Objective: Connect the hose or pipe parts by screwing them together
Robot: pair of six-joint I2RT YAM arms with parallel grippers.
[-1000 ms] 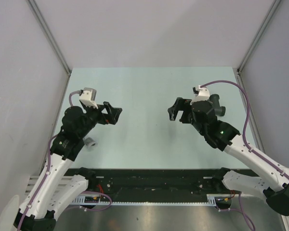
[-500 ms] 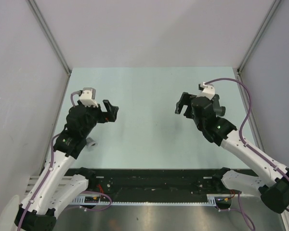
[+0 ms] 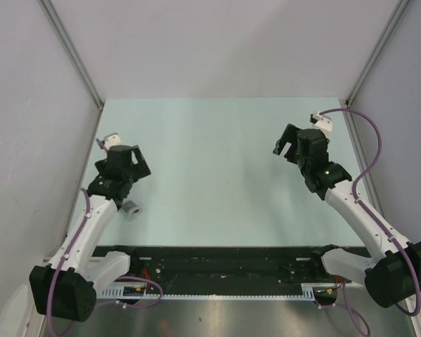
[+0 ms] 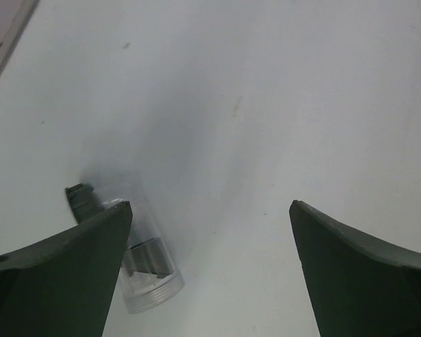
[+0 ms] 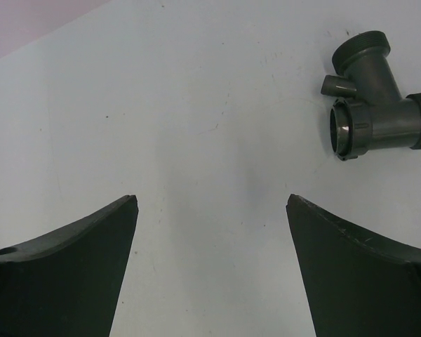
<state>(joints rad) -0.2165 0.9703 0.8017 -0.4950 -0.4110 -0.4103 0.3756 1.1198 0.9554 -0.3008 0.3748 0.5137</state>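
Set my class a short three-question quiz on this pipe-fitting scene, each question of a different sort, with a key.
1. True or false: the right end effector is holding the dark grey T-shaped fitting.
2. Whose wrist camera shows the light-grey threaded connector? A) left end effector B) right end effector
3. Fill in: both end effectors' jaws stand ____.

Key: 1 false, the fitting lies apart from it; 2 A; 3 open.
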